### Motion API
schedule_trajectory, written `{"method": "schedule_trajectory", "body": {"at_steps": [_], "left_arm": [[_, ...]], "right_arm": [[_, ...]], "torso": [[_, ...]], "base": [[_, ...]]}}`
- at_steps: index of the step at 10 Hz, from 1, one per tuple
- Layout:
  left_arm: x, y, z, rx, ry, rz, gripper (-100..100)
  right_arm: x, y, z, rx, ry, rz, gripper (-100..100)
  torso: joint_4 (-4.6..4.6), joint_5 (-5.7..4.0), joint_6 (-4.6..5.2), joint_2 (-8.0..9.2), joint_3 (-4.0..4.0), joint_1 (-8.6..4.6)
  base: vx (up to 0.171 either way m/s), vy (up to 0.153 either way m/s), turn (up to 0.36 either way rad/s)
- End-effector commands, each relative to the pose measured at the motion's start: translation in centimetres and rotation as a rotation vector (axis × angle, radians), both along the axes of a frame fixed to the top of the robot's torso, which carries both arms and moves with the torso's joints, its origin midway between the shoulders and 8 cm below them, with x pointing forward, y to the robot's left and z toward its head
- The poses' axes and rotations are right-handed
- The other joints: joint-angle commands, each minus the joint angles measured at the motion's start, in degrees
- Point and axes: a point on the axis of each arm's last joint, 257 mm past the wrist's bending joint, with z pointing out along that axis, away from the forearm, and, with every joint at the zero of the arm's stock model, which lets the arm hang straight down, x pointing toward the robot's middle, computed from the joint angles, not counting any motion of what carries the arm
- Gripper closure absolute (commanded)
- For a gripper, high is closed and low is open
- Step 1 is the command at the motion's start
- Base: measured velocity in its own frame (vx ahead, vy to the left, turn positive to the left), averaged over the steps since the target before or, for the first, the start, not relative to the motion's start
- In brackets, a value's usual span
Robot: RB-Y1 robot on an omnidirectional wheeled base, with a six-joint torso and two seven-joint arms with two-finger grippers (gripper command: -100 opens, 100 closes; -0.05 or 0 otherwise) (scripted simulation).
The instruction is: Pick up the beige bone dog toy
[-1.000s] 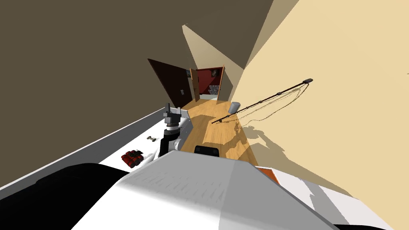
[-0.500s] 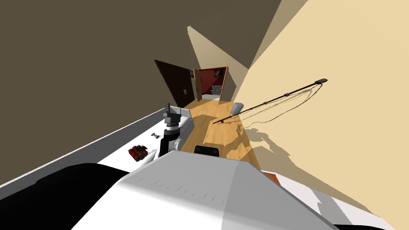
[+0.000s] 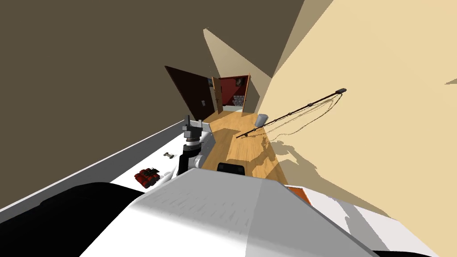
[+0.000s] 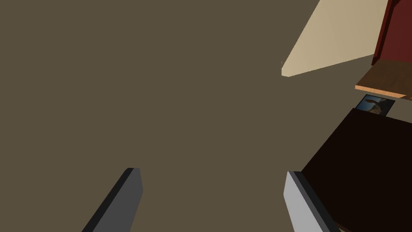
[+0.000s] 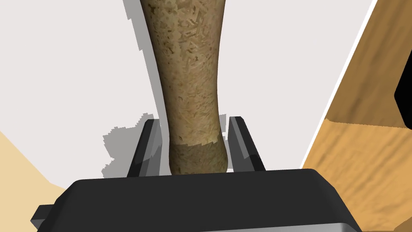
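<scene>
The beige bone dog toy [image 5: 189,80] has a rough, speckled shaft that runs straight out from my right gripper [image 5: 192,141]. That gripper's two fingers stand on either side of the shaft with gaps between, so it is not shut on the bone. A white surface [image 5: 72,60] lies under the bone, with the bone's shadow on it. My left gripper [image 4: 213,201] is open with nothing between its fingers. In the head view the left gripper [image 3: 189,122] is raised above the white surface [image 3: 147,154].
On the white surface lie a small grey dumbbell-shaped thing [image 3: 169,155] and a red and black bundle [image 3: 147,176]. Wooden floor [image 5: 362,153] borders the surface. Further off stand a grey bin [image 3: 262,119], a long dark pole [image 3: 294,111] and an open door [image 3: 217,94].
My head view swung a little to the left and came back. The things on the white surface and my left arm stand as before.
</scene>
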Motion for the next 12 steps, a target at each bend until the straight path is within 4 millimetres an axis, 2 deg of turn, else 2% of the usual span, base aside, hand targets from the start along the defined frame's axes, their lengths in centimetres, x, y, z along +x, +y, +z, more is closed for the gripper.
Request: {"method": "schedule_trajectory", "body": {"at_steps": [1, 2, 5, 6, 7, 8, 9, 10, 12], "left_arm": [[0.0, 0.0, 0.0, 0.000, 0.000, 0.000, 0], [0.0, 0.0, 0.0, 0.000, 0.000, 0.000, 0], [0.0, 0.0, 0.0, 0.000, 0.000, 0.000, 0], [0.0, 0.0, 0.0, 0.000, 0.000, 0.000, 0], [0.0, 0.0, 0.0, 0.000, 0.000, 0.000, 0], [0.0, 0.0, 0.0, 0.000, 0.000, 0.000, 0], [0.0, 0.0, 0.0, 0.000, 0.000, 0.000, 0], [0.0, 0.0, 0.0, 0.000, 0.000, 0.000, 0], [0.0, 0.0, 0.0, 0.000, 0.000, 0.000, 0]], "right_arm": [[2.7, -1.0, 0.2, 0.002, 0.002, 0.055, 100], [2.7, -1.0, 0.2, 0.002, -0.003, 0.044, 100], [8.3, -2.8, 0.8, 0.003, -0.005, 0.144, 100], [8.3, -2.8, 0.8, 0.003, -0.005, 0.144, 100], [10.1, -3.3, 1.1, 0.002, -0.004, 0.176, 100], [10.1, -3.3, 1.1, 0.002, -0.004, 0.176, 100], [11.8, -3.7, 1.4, 0.001, -0.002, 0.212, 100], [11.8, -3.7, 1.4, 0.001, -0.004, 0.208, 100], [15.1, -4.2, 1.9, -0.001, 0.003, 0.279, 100]], "torso": [[0.00, 0.00, 0.00, 0.00, 0.00, 0.00], [-0.02, 0.01, 0.07, 0.01, 0.00, 0.00], [-0.02, 0.03, 0.01, -0.04, -0.03, 0.01], [-0.01, 0.04, -0.04, -0.05, -0.03, 0.00], [0.00, 0.05, -0.11, -0.02, -0.01, 0.04], [0.01, 0.07, -0.18, -0.05, -0.02, 0.03], [0.00, 0.09, -0.17, -0.05, -0.03, 0.02], [-0.03, 0.11, -0.05, -0.03, -0.03, 0.04], [-0.02, 0.12, 0.00, 0.03, 0.00, 0.08]], "base": [[0.044, 0.008, -0.410], [0.029, 0.017, -0.124], [0.039, 0.011, -0.280], [0.025, 0.017, -0.104], [0.022, 0.012, -0.316], [0.019, 0.008, 0.016], [0.024, 0.003, -0.192], [0.020, 0.008, -0.134], [0.026, 0.015, -0.305]]}}
